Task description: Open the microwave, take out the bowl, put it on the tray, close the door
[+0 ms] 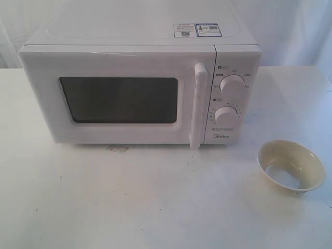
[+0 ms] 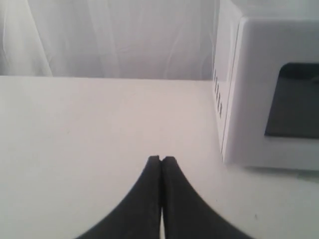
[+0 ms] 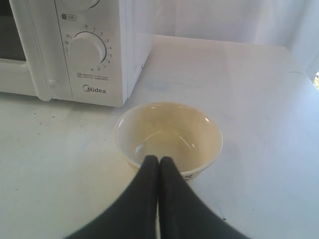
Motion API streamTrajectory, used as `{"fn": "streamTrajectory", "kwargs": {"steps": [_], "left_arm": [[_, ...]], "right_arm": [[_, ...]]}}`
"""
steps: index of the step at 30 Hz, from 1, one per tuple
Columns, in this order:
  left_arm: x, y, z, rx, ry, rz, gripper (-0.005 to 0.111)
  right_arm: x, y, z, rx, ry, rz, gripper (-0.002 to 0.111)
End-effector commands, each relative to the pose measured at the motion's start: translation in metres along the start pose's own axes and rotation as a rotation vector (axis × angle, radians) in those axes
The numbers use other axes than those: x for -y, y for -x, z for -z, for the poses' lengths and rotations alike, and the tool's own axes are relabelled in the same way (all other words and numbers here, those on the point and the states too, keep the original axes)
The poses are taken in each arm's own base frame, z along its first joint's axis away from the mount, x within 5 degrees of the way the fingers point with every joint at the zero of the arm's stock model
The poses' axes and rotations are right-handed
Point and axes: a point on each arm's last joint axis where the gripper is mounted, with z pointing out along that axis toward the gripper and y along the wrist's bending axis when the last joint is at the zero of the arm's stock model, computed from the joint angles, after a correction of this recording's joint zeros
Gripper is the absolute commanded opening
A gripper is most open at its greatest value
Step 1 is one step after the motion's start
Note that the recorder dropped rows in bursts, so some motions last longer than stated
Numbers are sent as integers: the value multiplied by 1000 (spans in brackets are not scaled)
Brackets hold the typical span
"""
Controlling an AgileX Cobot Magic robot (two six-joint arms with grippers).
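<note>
The white microwave (image 1: 140,78) stands at the back of the table with its door (image 1: 119,98) closed and the tall handle (image 1: 198,106) beside the two dials. The cream-yellow bowl (image 1: 290,166) sits empty and upright on the bare table, right of the microwave. No tray is in view. Neither arm shows in the exterior view. My right gripper (image 3: 158,160) is shut with nothing in it, its tips well short of the bowl (image 3: 169,132) and pointing toward it. My left gripper (image 2: 161,159) is shut and empty above the table, off the left corner of the microwave (image 2: 269,99).
A white curtain (image 1: 290,31) hangs behind the table. A small beige patch (image 1: 117,149) lies on the tabletop just before the door. In the right wrist view the table's edge (image 3: 299,69) runs past the bowl.
</note>
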Motion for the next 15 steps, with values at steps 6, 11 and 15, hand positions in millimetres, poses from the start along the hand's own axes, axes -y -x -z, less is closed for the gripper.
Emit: {"fn": "streamTrajectory", "kwargs": {"steps": [6, 11, 15], "left_arm": [[-4, -54, -14, -158, 23, -29, 0], [-3, -59, -13, -210, 19, -45, 0], [-3, -59, -13, -212, 17, -39, 0]], "right_arm": [[0, -1, 0, 1, -6, -2, 0], [0, -1, 0, 1, -6, -2, 0], [0, -1, 0, 1, -6, -2, 0]]}}
